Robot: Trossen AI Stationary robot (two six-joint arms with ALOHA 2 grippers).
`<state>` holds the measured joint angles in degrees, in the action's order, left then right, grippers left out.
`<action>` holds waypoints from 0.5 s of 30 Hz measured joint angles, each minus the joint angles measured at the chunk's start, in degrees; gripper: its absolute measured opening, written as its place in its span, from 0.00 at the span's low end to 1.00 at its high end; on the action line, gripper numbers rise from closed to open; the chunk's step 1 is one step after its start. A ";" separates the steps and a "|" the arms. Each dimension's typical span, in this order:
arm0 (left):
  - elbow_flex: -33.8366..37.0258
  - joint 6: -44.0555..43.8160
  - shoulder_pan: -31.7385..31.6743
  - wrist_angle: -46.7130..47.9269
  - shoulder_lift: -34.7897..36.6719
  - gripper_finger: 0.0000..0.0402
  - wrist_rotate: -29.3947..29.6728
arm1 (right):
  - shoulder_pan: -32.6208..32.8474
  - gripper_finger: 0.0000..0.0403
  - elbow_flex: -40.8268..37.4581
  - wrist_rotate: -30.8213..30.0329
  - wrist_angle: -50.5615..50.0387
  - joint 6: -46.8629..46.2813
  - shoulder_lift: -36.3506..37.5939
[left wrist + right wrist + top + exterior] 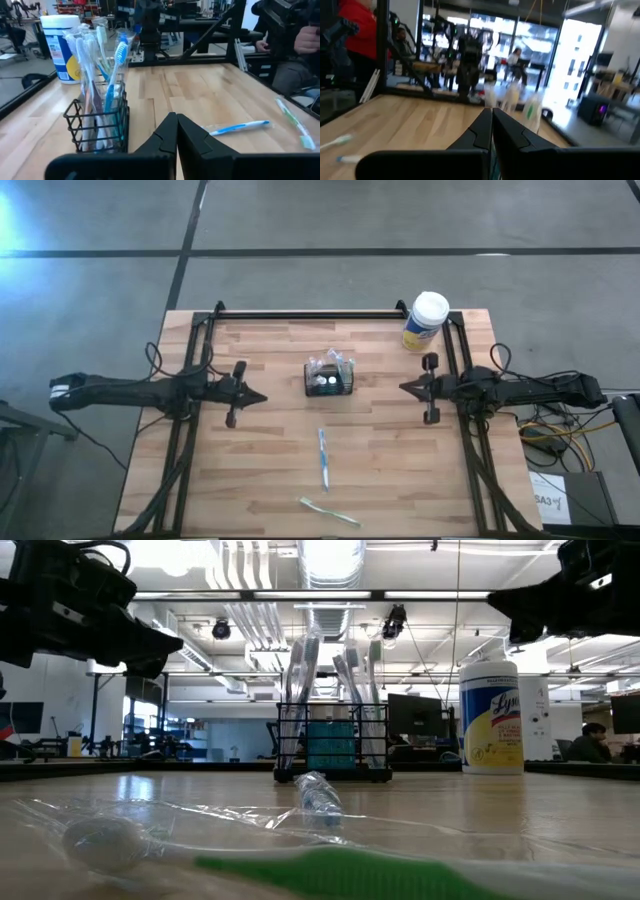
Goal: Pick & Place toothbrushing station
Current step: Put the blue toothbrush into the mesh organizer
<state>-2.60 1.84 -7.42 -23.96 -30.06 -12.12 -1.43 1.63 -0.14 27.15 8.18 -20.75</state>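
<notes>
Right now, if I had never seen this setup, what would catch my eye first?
Probably the small black wire caddy crammed with wrapped toothbrushes, upright mid-table between two dark arms, the left gripper and right gripper pointing at it from either side with jaws shut. Next, the yellow wipes canister with a white lid at the far right corner. Then the wrapped blue toothbrush and wrapped green toothbrush lying loose nearer the front edge.

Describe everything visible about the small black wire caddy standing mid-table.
The small black wire caddy is a rectangular open-top basket of thin dark wire bars, standing upright on the light wooden table near its middle, between the two grippers and untouched by either. Several wrapped toothbrushes stand in it, heads up, well above its rim. A blue-handled toothbrush lies apart on the table.
</notes>
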 joint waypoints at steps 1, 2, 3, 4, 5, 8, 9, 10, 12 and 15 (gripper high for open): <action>-0.06 0.14 -0.02 -0.04 0.00 0.01 0.02 | 0.00 0.02 0.00 0.00 -1.09 -0.91 0.00; -0.06 0.43 -0.02 0.04 0.07 0.01 0.04 | 0.01 0.02 0.00 0.01 -2.09 -1.51 0.00; -0.06 0.83 -0.02 0.06 0.12 0.01 0.04 | 0.00 0.02 0.00 0.02 -2.90 -2.06 -0.02; -0.06 1.07 -0.02 0.04 0.14 0.01 0.07 | 0.02 0.02 0.00 0.02 -3.67 -2.60 -0.02; -0.06 1.09 -0.02 0.04 0.15 0.02 0.08 | 0.00 0.02 0.00 0.00 -4.25 -3.57 -0.02; -0.03 1.04 -0.02 0.06 0.15 0.03 0.12 | 0.00 0.02 0.00 0.00 -4.67 -7.62 -0.02; -0.03 0.94 -0.02 0.06 0.15 0.04 0.13 | 0.01 0.02 0.00 0.02 -4.68 -9.08 -0.02; -0.03 0.86 -0.02 0.19 0.15 0.04 0.13 | 0.02 0.02 0.00 0.02 -4.67 -10.57 -0.02; -0.02 0.60 -0.02 0.97 0.15 0.04 0.15 | 0.00 0.02 0.00 0.02 -4.64 -14.32 -0.02; 0.01 -0.10 -0.02 2.31 0.15 0.03 0.17 | 0.13 0.02 0.05 0.02 -4.66 -19.82 -0.15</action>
<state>-2.59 1.74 -7.44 -21.65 -29.91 -11.94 -1.30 1.67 -0.12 22.48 -11.65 -20.90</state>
